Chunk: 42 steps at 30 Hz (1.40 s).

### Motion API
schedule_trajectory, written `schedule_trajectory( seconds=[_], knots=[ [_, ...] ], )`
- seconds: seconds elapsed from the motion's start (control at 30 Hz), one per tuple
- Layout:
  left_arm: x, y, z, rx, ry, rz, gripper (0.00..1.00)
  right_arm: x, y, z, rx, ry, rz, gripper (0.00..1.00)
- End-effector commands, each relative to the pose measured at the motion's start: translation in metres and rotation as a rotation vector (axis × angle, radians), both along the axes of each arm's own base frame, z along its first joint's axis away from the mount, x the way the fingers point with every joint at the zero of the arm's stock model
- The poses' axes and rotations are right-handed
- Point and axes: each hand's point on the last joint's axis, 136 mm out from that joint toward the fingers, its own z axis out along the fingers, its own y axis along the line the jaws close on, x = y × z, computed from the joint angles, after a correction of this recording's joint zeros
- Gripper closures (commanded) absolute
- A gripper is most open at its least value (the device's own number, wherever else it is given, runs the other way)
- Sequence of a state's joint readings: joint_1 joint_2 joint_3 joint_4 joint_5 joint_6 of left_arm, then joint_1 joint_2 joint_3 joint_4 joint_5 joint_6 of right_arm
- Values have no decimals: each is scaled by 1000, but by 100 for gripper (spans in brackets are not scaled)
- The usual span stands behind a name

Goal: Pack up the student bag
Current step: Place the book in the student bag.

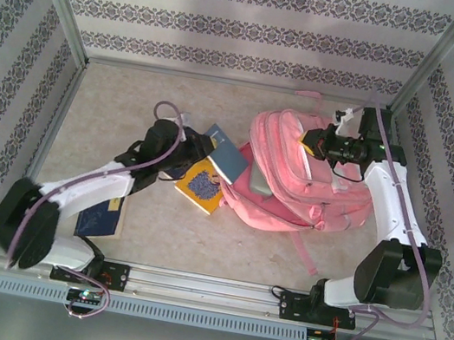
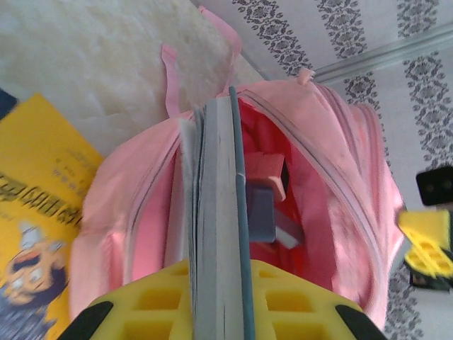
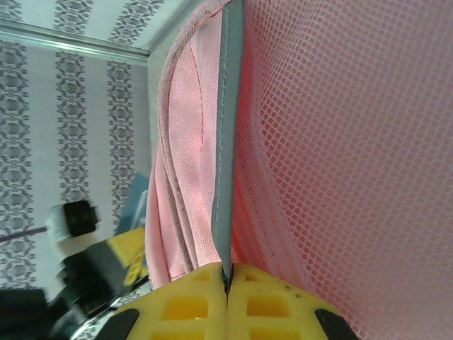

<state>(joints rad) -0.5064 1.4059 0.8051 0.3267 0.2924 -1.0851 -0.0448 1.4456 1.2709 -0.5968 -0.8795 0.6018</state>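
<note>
From above, the pink student bag [image 1: 296, 178] lies on the bench [image 1: 126, 91], right of centre, its open mouth facing left. A blue book [image 1: 227, 158] tilts at that mouth; a yellow book [image 1: 200, 186] lies flat just beside it.

From the left wrist, the left pincer [image 2: 219, 315] is clamped on the blue book, held edge-on and pointing into the bag's open pink interior.

From the right wrist, the right pincer [image 3: 228, 283] is pressed together on a grey trim strip [image 3: 228, 142] of the bag, beside pink mesh [image 3: 354, 142].
</note>
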Motion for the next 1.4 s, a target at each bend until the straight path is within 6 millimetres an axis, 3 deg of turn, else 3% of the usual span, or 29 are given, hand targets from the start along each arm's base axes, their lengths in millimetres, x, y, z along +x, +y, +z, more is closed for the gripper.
schedule_trajectory(
  seconds=[0.0, 0.13, 0.27, 0.4, 0.57, 0.73, 0.83, 0.9, 1.07, 1.37],
  knots=[
    [33, -30, 47, -256, -124, -18, 100, -4, 10, 52, 148, -133, 50, 100],
    [53, -63, 18, -362, -80, -34, 100, -2, 13, 60, 188, -139, 61, 100],
    [60, -104, 8, -500, -76, -96, 100, -1, 14, 63, 199, -141, 65, 100],
    [53, -147, 4, -548, -78, -164, 100, 0, 15, 64, 205, -143, 68, 100],
    [32, -194, -6, -423, -50, -246, 98, 2, 17, 64, 210, -143, 71, 100],
    [10, -239, -27, -338, 34, -348, 44, 4, 15, 60, 198, -142, 54, 100],
    [10, -234, -35, -319, 55, -339, 27, 5, 9, 60, 186, -145, 28, 100],
    [10, -224, -35, -293, 62, -330, 21, 4, 5, 60, 175, -149, 11, 100],
    [6, -197, -23, -245, 54, -324, 14, 5, -1, 59, 160, -152, -14, 100],
    [-22, -134, 8, -151, -26, -337, 9, 1, -13, 50, 93, -164, -58, 100]
  ],
)
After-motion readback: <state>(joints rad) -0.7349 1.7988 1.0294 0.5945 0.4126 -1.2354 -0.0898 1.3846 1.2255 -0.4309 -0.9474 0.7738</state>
